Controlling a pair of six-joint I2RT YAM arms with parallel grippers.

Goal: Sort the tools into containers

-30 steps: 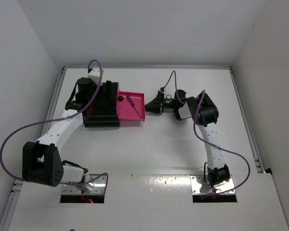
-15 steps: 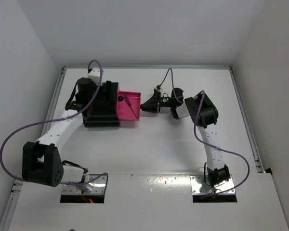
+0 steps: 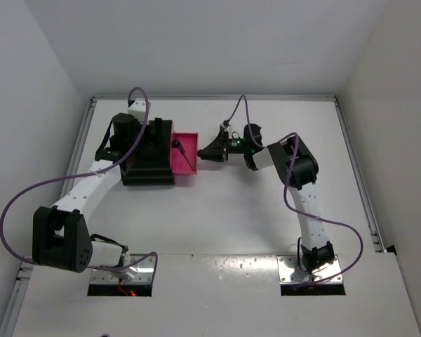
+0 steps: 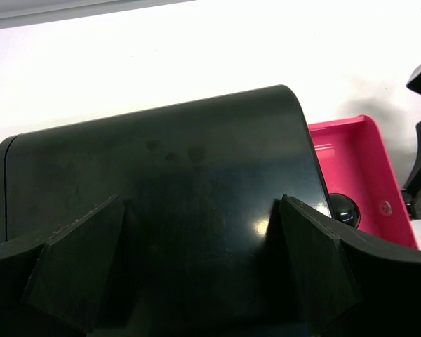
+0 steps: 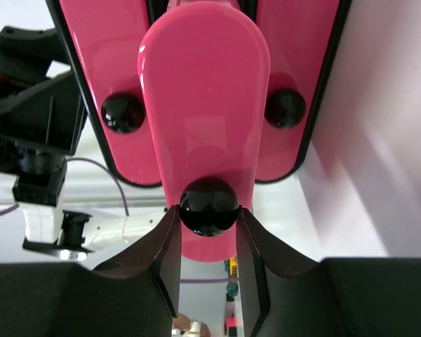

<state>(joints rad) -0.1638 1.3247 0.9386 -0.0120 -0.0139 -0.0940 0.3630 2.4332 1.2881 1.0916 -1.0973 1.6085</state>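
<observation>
A squat black cabinet [image 3: 147,163] stands at the back left. One pink drawer [image 3: 185,171] sticks out to the right, and a thin purple-handled screwdriver [image 3: 185,154] lies in it. My right gripper [image 3: 203,152] is shut on that drawer's black knob [image 5: 209,205], with a finger touching each side. My left gripper [image 3: 151,140] is open, its fingers [image 4: 77,260] spread over the cabinet's top [image 4: 161,175]. The scissors, the yellow-handled tool and the wrench are not in view.
Two more pink drawer fronts with knobs [image 5: 123,112] [image 5: 285,108] flank the held one in the right wrist view. The pulled-out drawer [image 4: 365,175] also shows in the left wrist view. White walls enclose the table [image 3: 266,210] on three sides.
My right gripper has moved left with the knob, and the pink drawer has slid further into the cabinet. The left arm has not moved.
</observation>
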